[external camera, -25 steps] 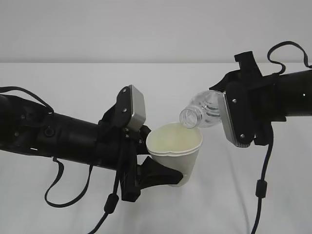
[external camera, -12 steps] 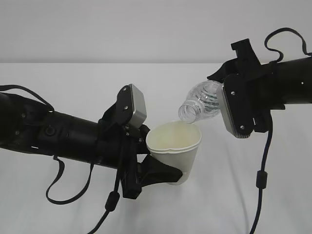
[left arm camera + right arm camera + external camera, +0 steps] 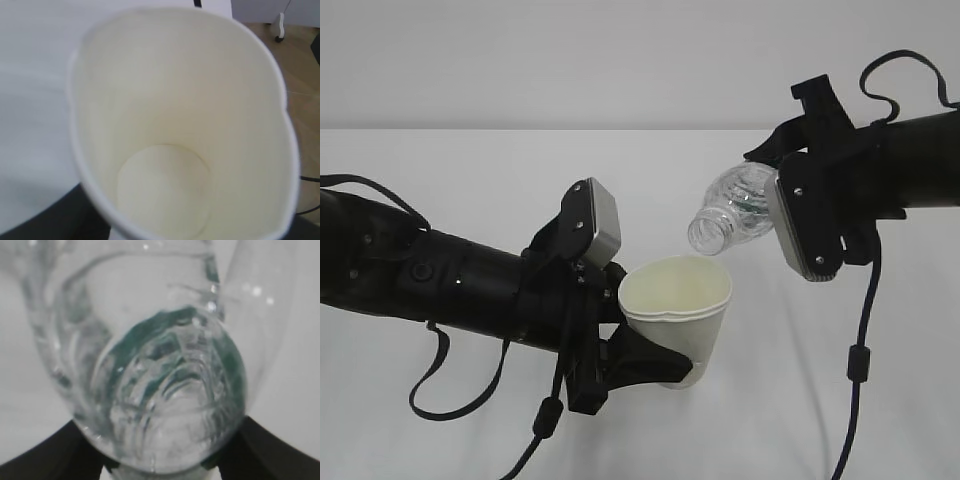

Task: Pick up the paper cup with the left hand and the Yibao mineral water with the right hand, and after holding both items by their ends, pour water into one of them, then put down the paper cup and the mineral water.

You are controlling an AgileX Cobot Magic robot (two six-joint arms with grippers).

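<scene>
The white paper cup [image 3: 678,310] is held above the table, tilted slightly, with my left gripper [image 3: 650,358] shut on its lower part. Its cream inside [image 3: 170,150] fills the left wrist view. The Yibao mineral water bottle [image 3: 732,217] lies tilted, its open mouth pointing down-left and hanging a little above the cup's right rim. My right gripper [image 3: 775,215] is shut on the bottle's rear end. The clear ribbed bottle with green label [image 3: 165,390] fills the right wrist view, black fingers [image 3: 40,452] on either side. No stream of water shows between mouth and cup.
A white table [image 3: 470,170] runs under both arms, with a plain pale wall behind. Black cables [image 3: 855,370] hang from each arm. A brown floor and a wheeled stand leg [image 3: 280,25] show past the table's edge in the left wrist view.
The bottle and right gripper have risen and drawn back a little, so the mouth now hangs clear above the cup's rim. The cup and left gripper have sunk slightly.
</scene>
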